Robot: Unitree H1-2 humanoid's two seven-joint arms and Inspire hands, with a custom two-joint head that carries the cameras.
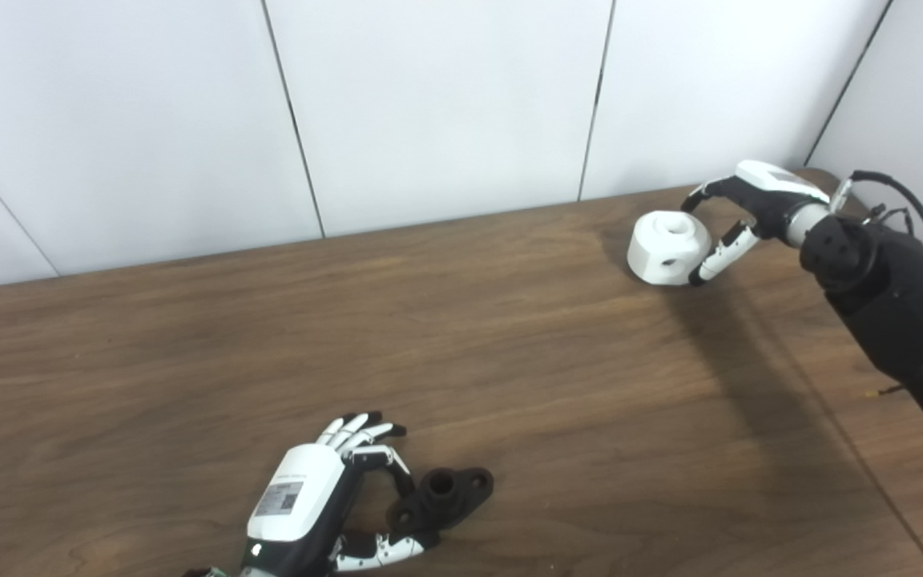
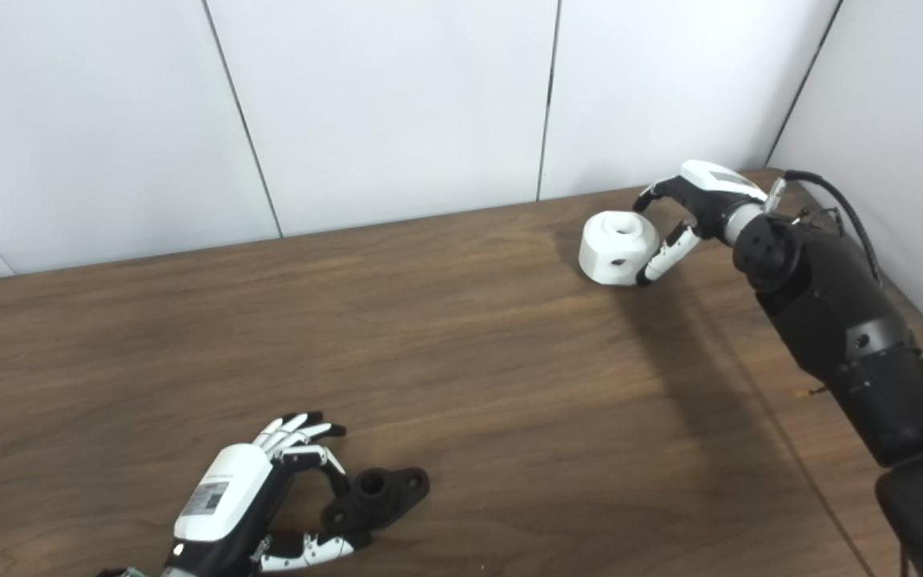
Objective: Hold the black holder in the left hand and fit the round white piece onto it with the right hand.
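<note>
A wide dark-brown wood-grain desk (image 1: 461, 336) runs up to white wall panels (image 1: 429, 104) at the far side and right.

At the far right of the desk sits the round white plastic piece (image 1: 668, 247), a short thick cylinder with a round hole in its top and a smaller hole in its side wall. The right hand (image 1: 738, 215), black and white, comes in from the right and curls around the piece: its thumb touches the near right side, while the fingers arch over the far side. Whether those fingers press on the piece is hidden behind it, so a firm grip cannot be confirmed.

Near the left front edge lies the small black plastic holder (image 1: 444, 497), a raised ring with a flat ear on either side, each ear with a hole. The left hand (image 1: 325, 501) sits just to its left, fingers spread, thumb and one finger touching the holder's near-left ear. The wrist is cut off by the frame's bottom edge.
</note>
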